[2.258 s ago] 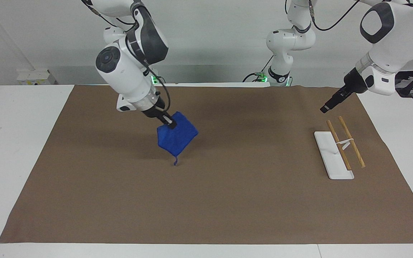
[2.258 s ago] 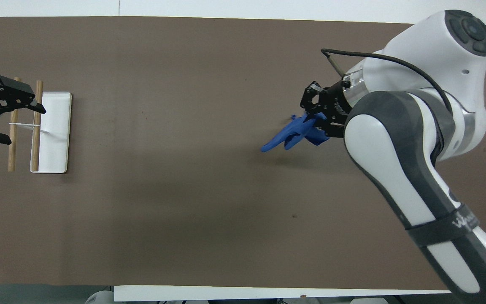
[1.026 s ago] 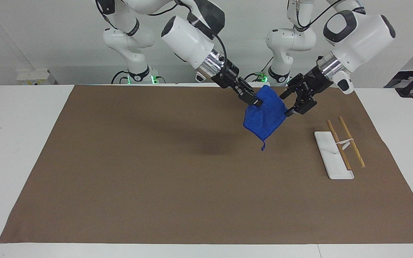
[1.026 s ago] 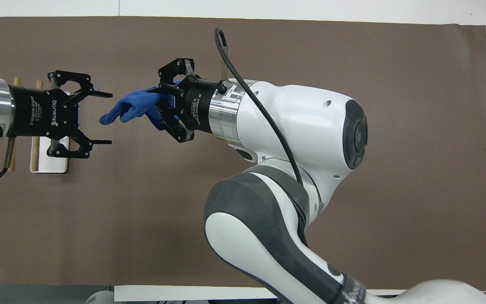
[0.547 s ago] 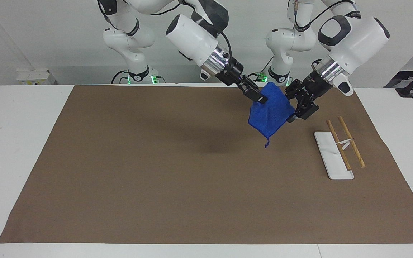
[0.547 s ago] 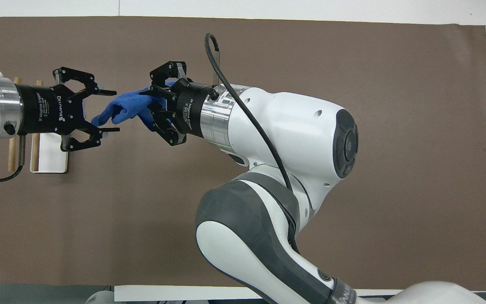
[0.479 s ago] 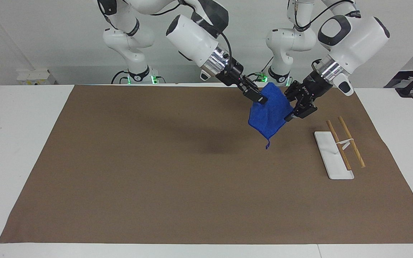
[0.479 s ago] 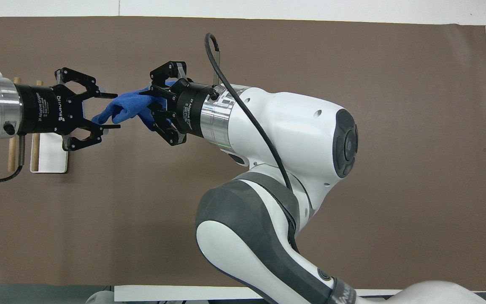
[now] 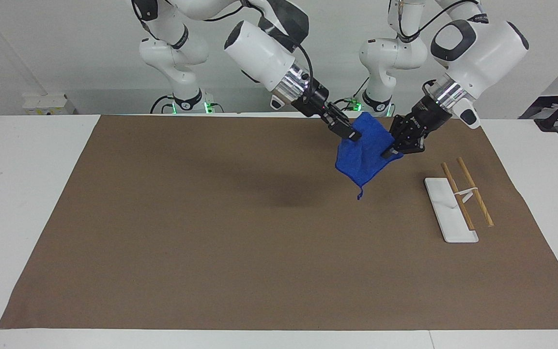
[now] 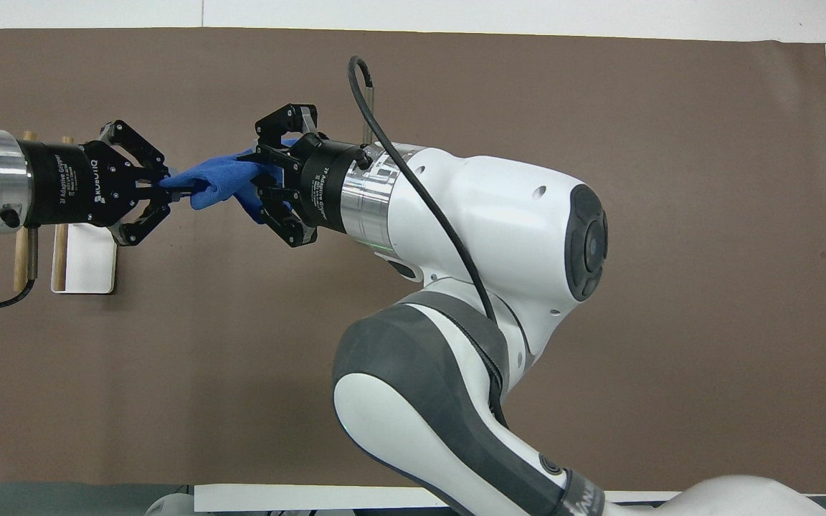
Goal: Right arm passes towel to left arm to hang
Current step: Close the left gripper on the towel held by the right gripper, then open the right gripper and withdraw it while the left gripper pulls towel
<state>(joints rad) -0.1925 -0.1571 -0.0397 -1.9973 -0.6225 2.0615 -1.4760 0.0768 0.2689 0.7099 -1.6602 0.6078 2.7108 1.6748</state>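
Over the brown mat (image 9: 211, 232), both grippers pinch the towel (image 9: 364, 150).

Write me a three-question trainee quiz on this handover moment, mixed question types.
1. True or false: the towel lies flat on the brown mat.
2. Which grippers are shut on the towel? A) the right gripper only B) the left gripper only C) both
3. Fill in: the wooden rack stands toward the ___ arm's end of the table.

Key: 1 false, it hangs in the air; 2 C; 3 left.
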